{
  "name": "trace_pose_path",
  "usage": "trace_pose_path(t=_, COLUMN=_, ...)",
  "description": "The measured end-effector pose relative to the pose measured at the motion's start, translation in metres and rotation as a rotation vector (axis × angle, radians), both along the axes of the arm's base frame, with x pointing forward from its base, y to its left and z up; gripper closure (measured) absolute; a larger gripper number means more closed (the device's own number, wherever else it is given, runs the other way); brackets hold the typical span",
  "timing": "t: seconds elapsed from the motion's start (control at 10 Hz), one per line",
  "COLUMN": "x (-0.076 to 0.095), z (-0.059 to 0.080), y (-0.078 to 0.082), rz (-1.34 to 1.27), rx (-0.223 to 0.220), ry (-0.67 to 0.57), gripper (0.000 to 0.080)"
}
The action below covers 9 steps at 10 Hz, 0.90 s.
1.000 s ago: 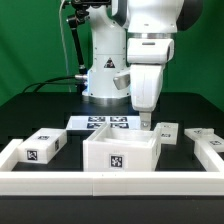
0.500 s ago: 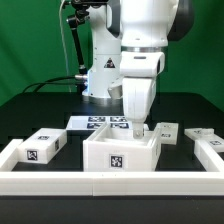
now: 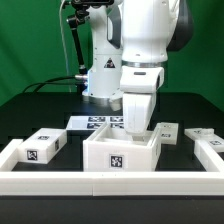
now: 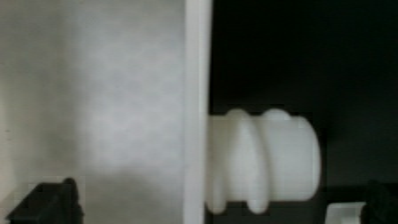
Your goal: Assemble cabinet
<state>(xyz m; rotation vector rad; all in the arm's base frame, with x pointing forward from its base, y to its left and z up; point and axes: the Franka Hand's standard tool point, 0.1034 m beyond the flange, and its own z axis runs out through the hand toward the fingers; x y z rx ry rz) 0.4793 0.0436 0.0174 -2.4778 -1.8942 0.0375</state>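
At table front centre: open-topped cabinet box (image 3: 122, 157), tag facing out. Poised at its rear rim: gripper (image 3: 138, 128), released, dark fingers (image 4: 50, 200) spread wide, edge of white wall (image 4: 107, 100) between. Beside wall: ribbed knob (image 4: 267, 160). Behind box: marker board (image 3: 100, 123).

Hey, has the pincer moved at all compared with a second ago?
Yes. Against the fixed marker board, the pincer has dropped lower and shifted toward the exterior view's left, now reaching the open top of the white cabinet box.
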Motion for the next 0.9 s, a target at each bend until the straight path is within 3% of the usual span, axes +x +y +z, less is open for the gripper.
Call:
trace_pose_path(t=0.2, x=0.0001, z=0.0000, y=-0.0002, rz=-0.002, rx=0.000, ry=0.000, gripper=0.0013)
trace_pose_path(t=0.4, x=0.0001, z=0.0000, y=-0.0002, rz=-0.002, rx=0.000, ry=0.000, gripper=0.0382)
trace_pose_path(t=0.5, x=0.0000, z=0.0000, y=-0.0002, rz=-0.002, rx=0.000, ry=0.000, gripper=0.0517)
trace_pose_path(t=0.6, x=0.0000, z=0.0000, y=-0.0007, rz=-0.003, rx=0.000, ry=0.000, gripper=0.0517)
trace_pose_path(t=0.7, x=0.0001, z=0.0001, y=-0.0001, rz=-0.001, rx=0.000, ry=0.000, gripper=0.0699)
trace_pose_path(t=0.8, x=0.0001, z=0.0001, y=-0.0011, rz=-0.005, rx=-0.001, ry=0.000, gripper=0.0762)
trace_pose_path(t=0.9, x=0.0010, z=0.0004, y=-0.0009, rz=-0.005, rx=0.000, ry=-0.003, gripper=0.0762)
